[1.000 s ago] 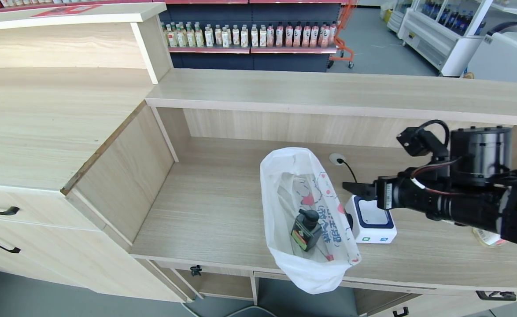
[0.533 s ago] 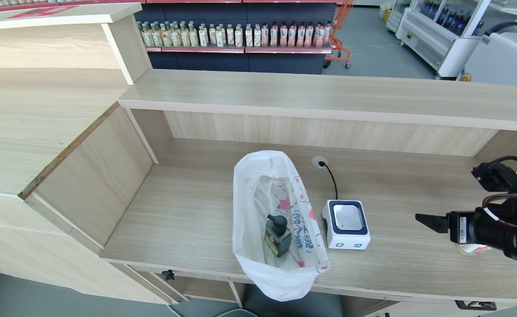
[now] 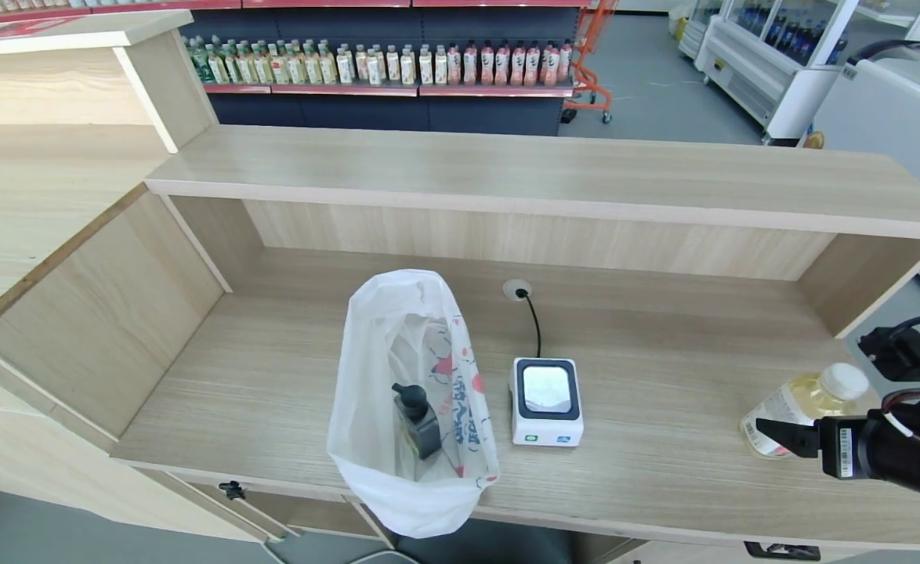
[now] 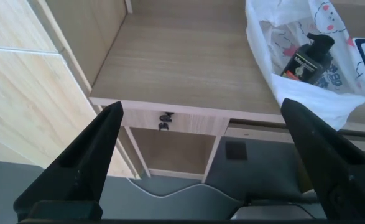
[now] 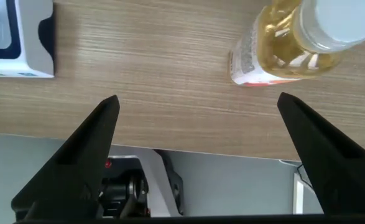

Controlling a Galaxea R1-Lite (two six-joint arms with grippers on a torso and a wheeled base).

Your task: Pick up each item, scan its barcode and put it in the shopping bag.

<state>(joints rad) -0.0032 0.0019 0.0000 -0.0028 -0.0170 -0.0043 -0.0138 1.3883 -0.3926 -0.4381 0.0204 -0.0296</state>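
A white shopping bag point(image 3: 409, 368) stands open on the wooden counter point(image 3: 664, 470), with a dark pump bottle point(image 3: 417, 423) inside it. Just right of the bag sits the white barcode scanner point(image 3: 546, 399). A bottle of yellow liquid with a white cap point(image 3: 805, 403) stands at the counter's right end. My right gripper point(image 3: 781, 437) hovers just in front of that bottle, open with nothing held; its wrist view has the gripper point(image 5: 198, 99) near the bottle point(image 5: 288, 43) and the scanner point(image 5: 14, 37). My left gripper point(image 4: 202, 106) is open beyond the counter's front edge, near the bag point(image 4: 306, 106).
A raised ledge point(image 3: 507, 172) runs along the counter's back, and a side panel point(image 3: 99, 329) closes the left. The scanner's black cable point(image 3: 534, 321) runs to a hole at the rear. Bare counter lies between scanner and bottle.
The head camera has turned, shifting the whole scene left. My right arm has drawn back from over the scanner to the counter's right end, uncovering the yellow bottle.
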